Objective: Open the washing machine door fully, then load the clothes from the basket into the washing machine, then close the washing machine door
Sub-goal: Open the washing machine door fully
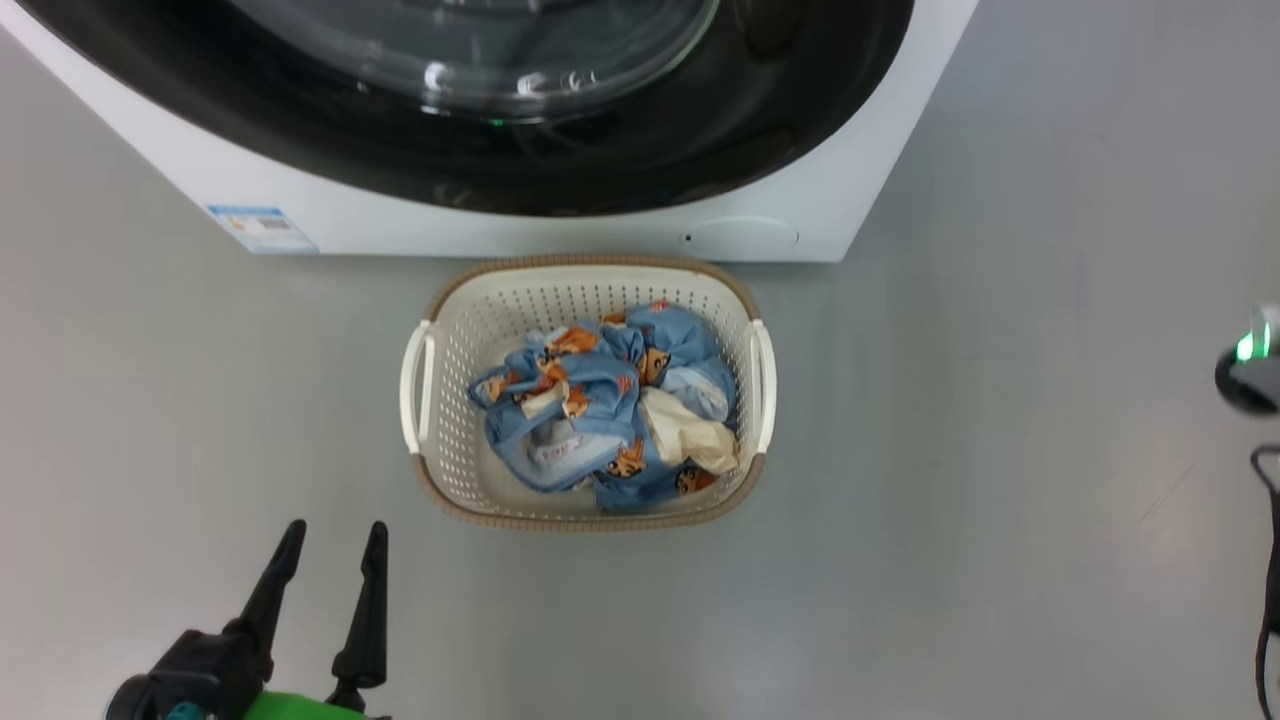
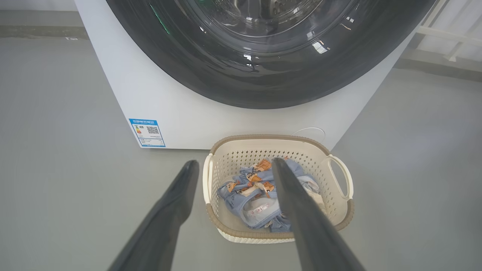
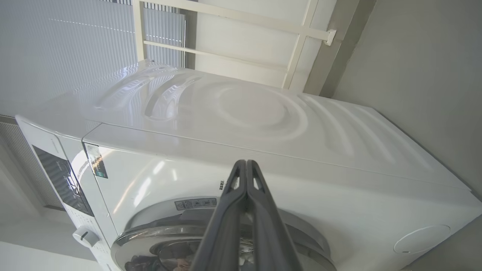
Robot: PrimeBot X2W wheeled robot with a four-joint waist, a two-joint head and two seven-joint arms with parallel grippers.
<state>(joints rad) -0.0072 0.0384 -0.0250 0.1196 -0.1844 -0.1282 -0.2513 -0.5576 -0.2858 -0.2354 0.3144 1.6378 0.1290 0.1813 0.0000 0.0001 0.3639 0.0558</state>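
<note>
Left gripper, lower left of the head view: two dark fingers apart, nothing between them, hanging over bare grey floor. Tips point up-frame, toward the left side of the basket but well short of it. In the left wrist view the spread fingers frame the basket's near left corner.

Right gripper, bottom centre of the right wrist view: fingers pressed together, empty, aimed at the right-hand side of the washing machine's front, beside the door.

Basket sits centre frame in the head view, on the floor just in front of the machine's white base. The clothes lie heaped inside: blue tiger-print fabric with a cream piece at its lower right. None lifted out.

The washing machine door fills the top of the head view. Glossy black rim and glass bowl sit flush against the cabinet, so it reads as shut. Blue label sticker at the machine's lower left corner.

Judgement: step one, opening the door, is not yet done; loading and closing follow.

Next move calls for one gripper to reach the door's edge and find a hold. No handle or recess is plain in these views, so it has to be located first. The door must then swing out fully, and the basket directly below needs watching.
</note>
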